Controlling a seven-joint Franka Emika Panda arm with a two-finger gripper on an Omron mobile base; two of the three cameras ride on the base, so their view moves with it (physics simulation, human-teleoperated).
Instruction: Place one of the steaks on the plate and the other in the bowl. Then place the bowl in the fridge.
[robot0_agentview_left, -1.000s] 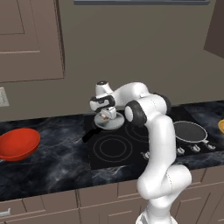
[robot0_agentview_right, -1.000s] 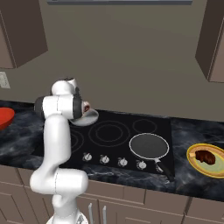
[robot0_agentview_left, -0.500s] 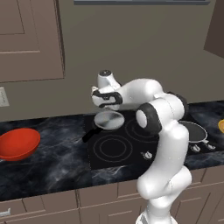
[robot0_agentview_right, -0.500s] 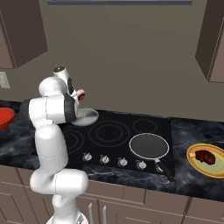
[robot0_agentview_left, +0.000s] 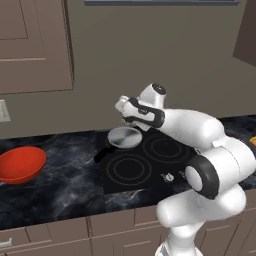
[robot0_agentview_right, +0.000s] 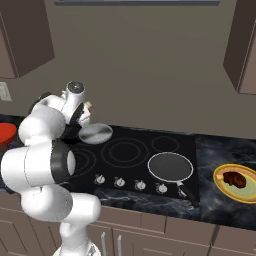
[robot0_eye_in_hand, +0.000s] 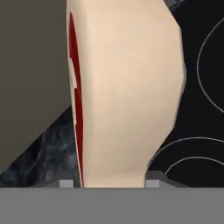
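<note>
Hand view, gripper (robot0_eye_in_hand: 107, 183) pinching a steak (robot0_eye_in_hand: 127, 87) edge-on above the black cooktop (robot0_eye_in_hand: 201, 109), red-orange bowl (robot0_agentview_left: 20, 164) well apart on the counter (robot0_agentview_left: 55, 187).

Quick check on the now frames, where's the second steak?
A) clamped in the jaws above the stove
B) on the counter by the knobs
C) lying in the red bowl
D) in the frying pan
A: the hand view has the steak upright between the jaws, cream fat rim toward the camera, cooktop behind it; the red bowl holds nothing, and the other steak lies on the plate.
</note>
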